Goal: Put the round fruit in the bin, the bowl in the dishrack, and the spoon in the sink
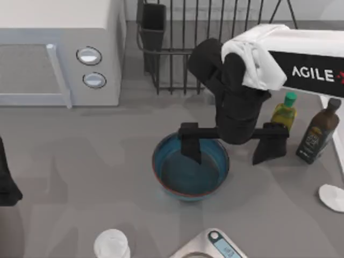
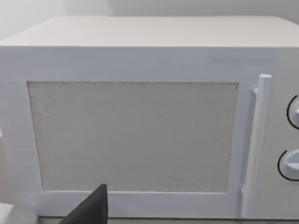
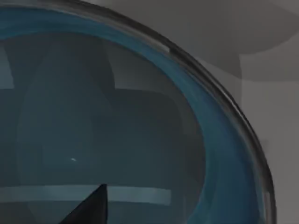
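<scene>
1. Left hand (image 1: 6, 188): parked at the tabletop's left edge, facing the microwave (image 1: 59, 51); cannot tell how its fingers are set.
2. Bowl (image 1: 189, 167): upright on the grey tabletop (image 1: 80, 156) at centre, in front of the dishrack (image 1: 215, 48).
3. Right hand (image 1: 231, 144): fingers spread wide, one dipped inside the bowl, the other outside its right wall, straddling the rim.
4. Handling, judged: rigid, glossy, likely slippery; moderate weight. Pinch the right-hand wall just below the rim; expect tilt when lifted.
5. Surface: flat, smooth, open around the bowl.
6. Room: two bottles (image 1: 301, 126) just right of the hand; scale (image 1: 212, 247) and cup (image 1: 112, 244) at front.
</scene>
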Available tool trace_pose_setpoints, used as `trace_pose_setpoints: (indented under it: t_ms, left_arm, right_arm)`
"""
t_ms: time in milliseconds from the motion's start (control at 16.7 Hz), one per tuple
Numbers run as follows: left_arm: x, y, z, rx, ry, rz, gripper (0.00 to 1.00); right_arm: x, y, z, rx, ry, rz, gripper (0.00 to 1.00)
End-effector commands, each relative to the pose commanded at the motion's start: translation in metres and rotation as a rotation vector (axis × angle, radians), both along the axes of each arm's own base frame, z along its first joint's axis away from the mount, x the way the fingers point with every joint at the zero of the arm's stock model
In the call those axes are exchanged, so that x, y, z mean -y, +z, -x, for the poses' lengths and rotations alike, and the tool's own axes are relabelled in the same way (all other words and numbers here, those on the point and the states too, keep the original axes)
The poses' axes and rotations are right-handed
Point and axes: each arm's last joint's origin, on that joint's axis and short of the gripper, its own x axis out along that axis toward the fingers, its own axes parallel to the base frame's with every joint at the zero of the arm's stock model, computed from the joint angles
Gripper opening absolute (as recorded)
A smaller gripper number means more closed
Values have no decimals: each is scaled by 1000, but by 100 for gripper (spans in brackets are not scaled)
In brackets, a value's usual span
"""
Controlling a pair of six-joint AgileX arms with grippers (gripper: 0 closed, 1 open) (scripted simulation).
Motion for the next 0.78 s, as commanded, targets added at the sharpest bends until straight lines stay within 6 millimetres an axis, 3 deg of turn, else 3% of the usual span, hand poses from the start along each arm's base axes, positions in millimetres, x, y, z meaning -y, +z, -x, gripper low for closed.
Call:
trace_pose_setpoints:
  t_ms: [120, 360, 780]
  left_arm:
    - [0, 0, 0, 0, 0, 0, 100]
    - [0, 0, 0, 0, 0, 0, 100]
    - [0, 0, 0, 0, 0, 0, 100]
  right_arm:
    - [2, -15, 1, -8, 0, 6, 100]
    - [2, -18, 2, -10, -1, 8, 100]
    - [2, -18, 2, -10, -1, 8, 47]
